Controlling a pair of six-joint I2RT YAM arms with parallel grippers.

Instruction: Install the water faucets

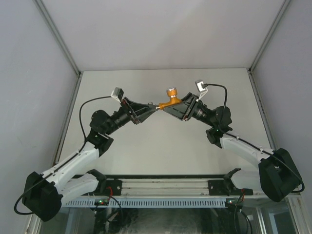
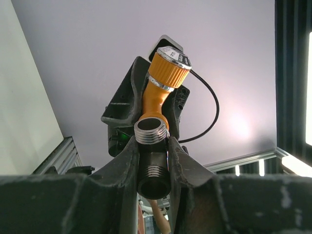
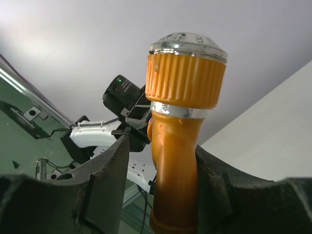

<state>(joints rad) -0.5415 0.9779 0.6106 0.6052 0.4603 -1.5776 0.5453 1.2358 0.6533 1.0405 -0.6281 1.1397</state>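
The orange-yellow water faucet (image 1: pixel 169 100) hangs above the table between both arms, its round knob upward. My right gripper (image 1: pixel 176 105) is opening around the faucet's body (image 3: pixel 175 161). The right finger presses against it, and a narrow gap shows beside the left finger (image 3: pixel 105 185). My left gripper (image 1: pixel 153 108) is shut on a dark metal pipe fitting (image 2: pixel 153 158) with threaded ends. The fitting's silver thread sits right at the faucet's lower end (image 2: pixel 155 100). I cannot tell whether they are joined. The knob's top face is visible.
The white table (image 1: pixel 161 151) lies well below both grippers, with grey walls on three sides. A metal rail (image 1: pixel 161 185) runs along the near edge between the arm bases. Black cables (image 1: pixel 222 92) loop off both wrist cameras.
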